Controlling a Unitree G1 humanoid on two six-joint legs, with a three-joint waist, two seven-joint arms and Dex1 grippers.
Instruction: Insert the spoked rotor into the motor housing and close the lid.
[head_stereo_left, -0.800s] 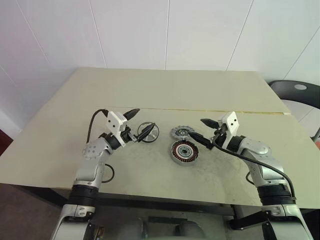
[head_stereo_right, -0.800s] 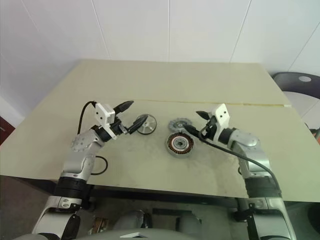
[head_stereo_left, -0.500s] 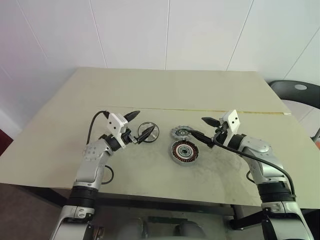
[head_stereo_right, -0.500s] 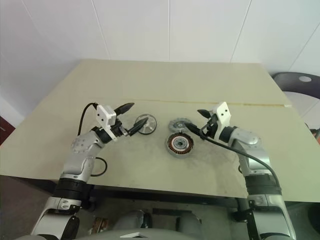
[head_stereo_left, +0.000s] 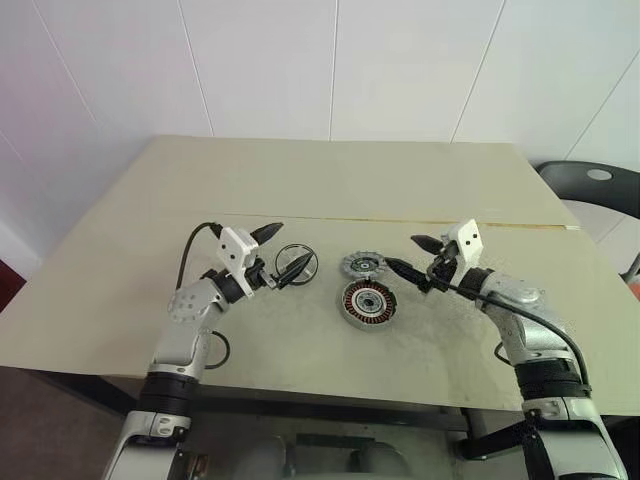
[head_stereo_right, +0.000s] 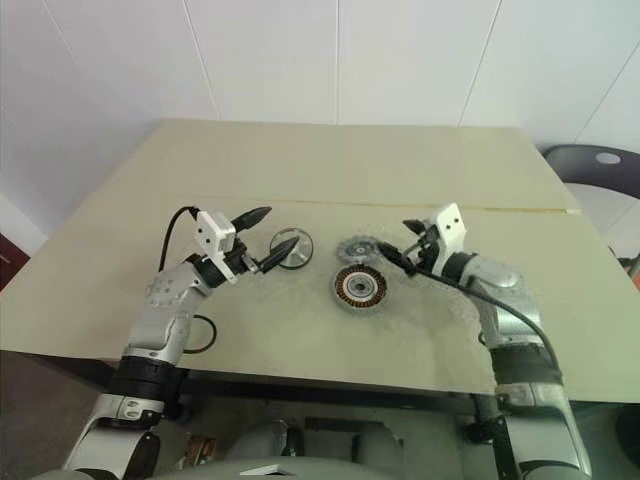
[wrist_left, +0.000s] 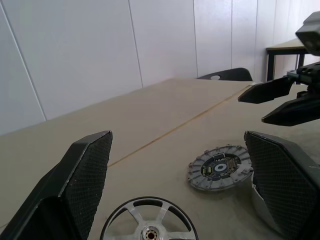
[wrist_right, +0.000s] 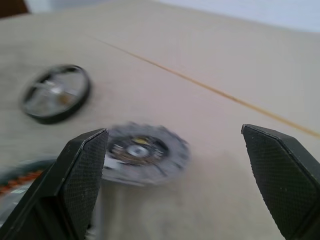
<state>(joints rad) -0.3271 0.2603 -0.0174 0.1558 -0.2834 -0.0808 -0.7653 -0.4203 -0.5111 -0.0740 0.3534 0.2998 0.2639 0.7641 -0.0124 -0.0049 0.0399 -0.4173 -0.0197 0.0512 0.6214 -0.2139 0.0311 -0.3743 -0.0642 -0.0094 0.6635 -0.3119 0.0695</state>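
Currently, the parts list runs from largest to smallest:

Table (head_stereo_left: 330, 180): beige top with a thin seam line across it; all three motor parts lie flat on it, near the middle.

Left gripper (head_stereo_left: 277, 253): fingers spread wide, holding nothing. It hovers well above the spoked rotor, not touching it.

Right gripper (head_stereo_left: 412, 258): fingers spread wide, holding nothing. It hovers just right of the lid and the motor housing.

Motor housing (head_stereo_left: 369, 303): lies flat, coppery windings facing up around a silvery centre. Its cavity is unoccupied; no rotor sits in it and no lid covers it.

Spoked rotor (head_stereo_left: 297, 265): lies flat on the table, left of the housing and apart from it. In the left wrist view it appears between the open fingers (wrist_left: 80, 175).

Lid (head_stereo_left: 364, 265): lies flat on the table, just beyond the far edge of the housing, almost touching it. It covers nothing.

Progress: no step appears complete. The rotor is not yet gripped, not yet inserted; the lid is not yet placed.

Remaining, as judged: close on the rotor, carry it right, seat it in the housing, then pick up the lid and set it on top.
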